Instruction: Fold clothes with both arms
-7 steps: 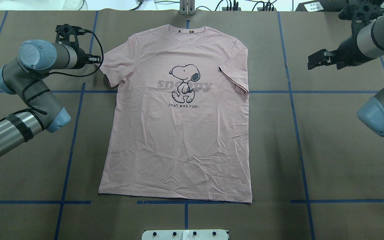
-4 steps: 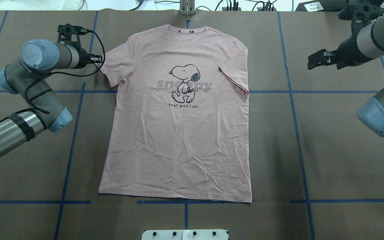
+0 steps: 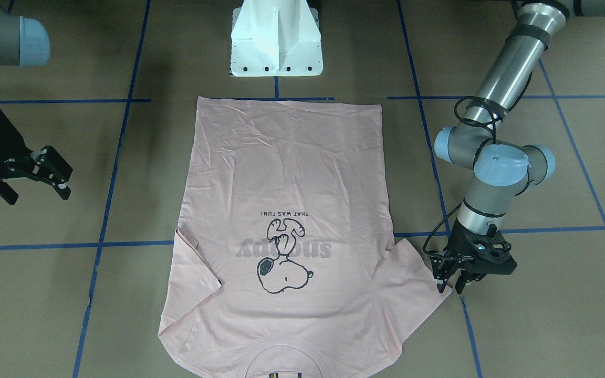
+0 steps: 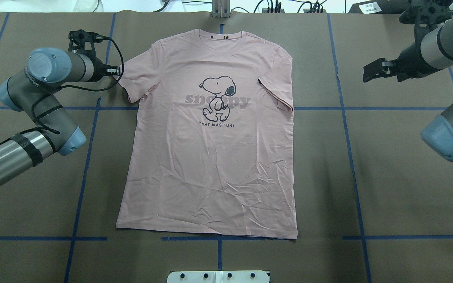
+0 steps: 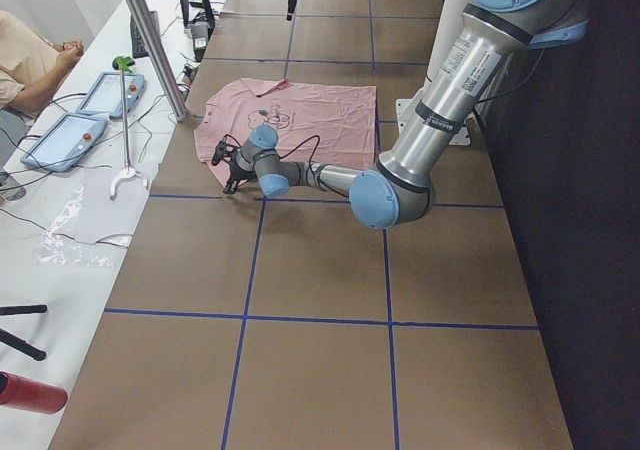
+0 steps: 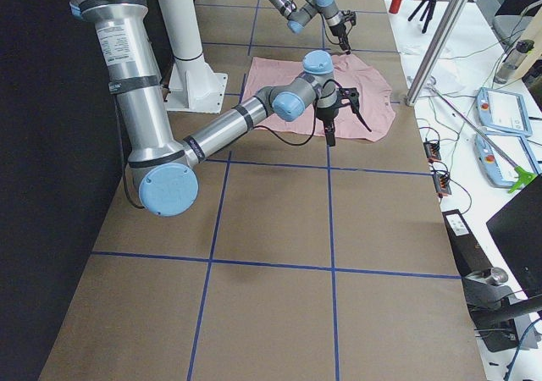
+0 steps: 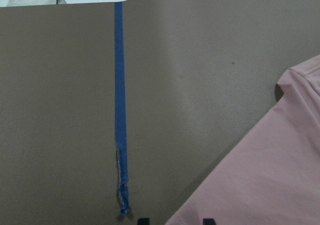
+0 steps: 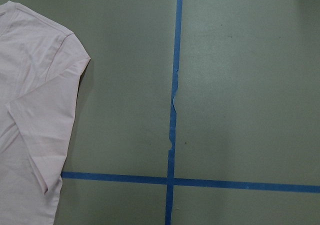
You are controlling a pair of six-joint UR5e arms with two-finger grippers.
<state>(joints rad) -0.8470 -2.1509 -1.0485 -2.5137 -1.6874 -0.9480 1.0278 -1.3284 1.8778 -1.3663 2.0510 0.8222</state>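
The pale pink T-shirt [image 4: 210, 165] lies flat and print side up on the brown table, collar at the far edge. Its left sleeve [image 4: 134, 78] is spread out, and its right sleeve [image 4: 279, 92] is folded in over the body. My left gripper [image 4: 113, 70] is low at the outer edge of the left sleeve. In the left wrist view its two fingertips stand apart with the pink hem [image 7: 270, 175] between them. My right gripper [image 3: 37, 191] hovers open over bare table, well to the right of the shirt [image 3: 287, 157], holding nothing.
Blue tape lines [image 4: 348, 157] grid the table. The white pedestal base [image 3: 276, 37] stands at the near edge, behind the shirt's hem. A metal post [image 5: 150, 40], tablets [image 5: 60, 135] and a seated person [image 5: 25, 60] are beyond the far edge.
My left arm has barely moved, its gripper still at the left sleeve edge. The right arm and the shirt have not moved.
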